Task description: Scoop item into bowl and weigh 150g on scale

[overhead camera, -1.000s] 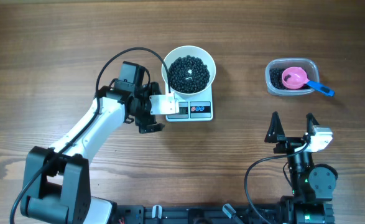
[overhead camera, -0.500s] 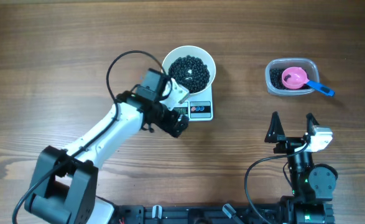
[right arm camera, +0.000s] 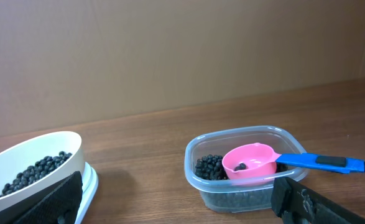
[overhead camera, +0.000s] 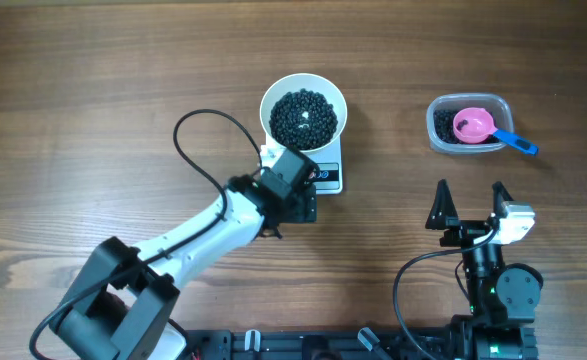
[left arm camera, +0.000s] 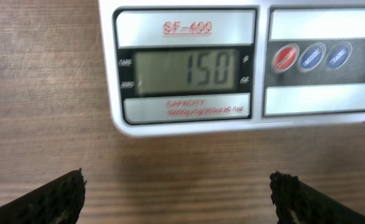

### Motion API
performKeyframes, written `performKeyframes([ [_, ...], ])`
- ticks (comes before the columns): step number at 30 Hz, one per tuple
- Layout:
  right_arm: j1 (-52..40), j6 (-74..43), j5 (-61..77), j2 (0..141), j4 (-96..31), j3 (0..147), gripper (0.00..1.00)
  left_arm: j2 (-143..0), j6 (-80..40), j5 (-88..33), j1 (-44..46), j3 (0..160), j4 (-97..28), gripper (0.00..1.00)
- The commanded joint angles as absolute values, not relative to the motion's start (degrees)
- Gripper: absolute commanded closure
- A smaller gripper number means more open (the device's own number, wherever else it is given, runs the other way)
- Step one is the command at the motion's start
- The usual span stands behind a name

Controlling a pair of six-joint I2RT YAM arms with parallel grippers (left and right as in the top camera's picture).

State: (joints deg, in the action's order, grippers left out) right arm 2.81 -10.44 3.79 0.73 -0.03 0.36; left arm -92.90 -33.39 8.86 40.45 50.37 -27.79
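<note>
Wood-grain bench (overhead camera: 73, 60) carried the whole setup. Nearest the base, R gripper (overhead camera: 470, 200) sat parked, jaws spread wide & holding nothing, well apart from the tub. L gripper (left arm camera: 176, 193) hovered just in front of the scale (left arm camera: 182, 68), jaws spread too & empty. Its wrist cam looked straight down on the display (left arm camera: 185, 70), which read 150; unit mark beside the digits was too small to tell.

Judged step: checking the weight, w/ scooping prob. done. To do it well:
- Keep the L jaws off the scale's edge & the bowl, since any nudge or press would likely shift the reading.
- Keep the view square on the display & let the digits settle before trusting them.
- Back off along the bench, not across the platform.

Behind the display, bowl (overhead camera: 270, 128) sat on the scale, w/ beans (overhead camera: 303, 118) covering its bottom in a dark heap. Off to the right, clear tub (overhead camera: 468, 98) held a shallow layer of beans. Pink scoop (overhead camera: 471, 126) rested in it, blue handle (overhead camera: 518, 143) poking over the rim. A bean or two lay in the scoop's cup.
</note>
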Motion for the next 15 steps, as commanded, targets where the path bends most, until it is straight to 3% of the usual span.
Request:
performKeyframes([
  [1, 2.57, -10.66, 3.38, 0.21, 0.05, 0.32, 0.0, -93.03, -34.81, 15.09, 42.17, 48.01, -23.83, 0.0],
  [15, 2.57, -10.66, 3.38, 0.21, 0.05, 0.32, 0.0, -100.88, -35.0, 8.34, 42.28, 46.85, -18.44, 0.0],
])
